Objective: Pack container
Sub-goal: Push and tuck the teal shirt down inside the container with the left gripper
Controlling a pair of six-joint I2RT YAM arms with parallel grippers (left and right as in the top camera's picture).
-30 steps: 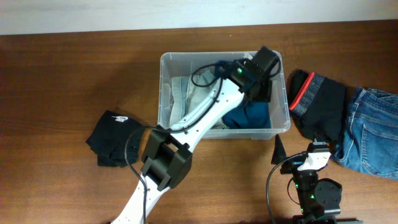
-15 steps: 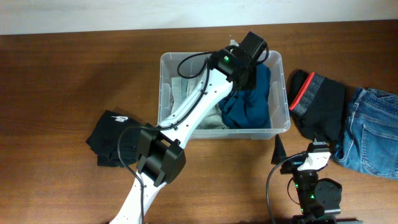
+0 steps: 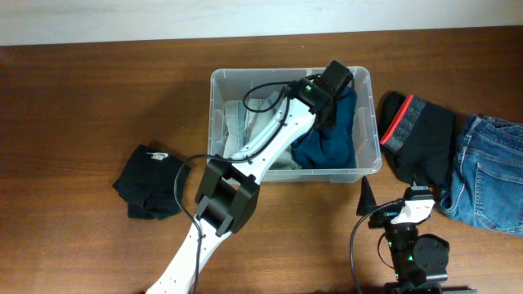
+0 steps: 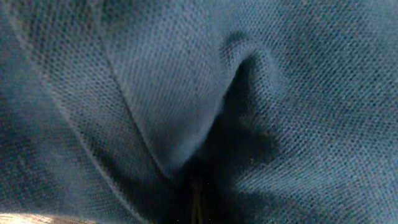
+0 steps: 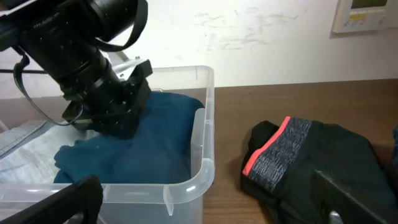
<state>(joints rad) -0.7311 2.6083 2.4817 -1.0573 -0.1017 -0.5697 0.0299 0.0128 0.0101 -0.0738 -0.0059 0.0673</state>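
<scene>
The container (image 3: pixel 245 73) sits on the middle of the table (image 3: pixel 82 106). Inside it, a blue shirt (image 3: pixel 331 145) fills the right half and a pale grey garment (image 3: pixel 243 122) the left. The left gripper (image 5: pixel 115 127) reaches into the container and presses down on the blue shirt; its fingers are pinched shut. The right gripper (image 3: pixel 392 198) hangs near the container's front right corner, fingers spread wide and holding nothing. Left of the container lies a black garment (image 3: pixel 151 181). Just right of it lie black shorts (image 3: pixel 425 135) with a red waistband, and jeans (image 3: pixel 490 171) beyond.
</scene>
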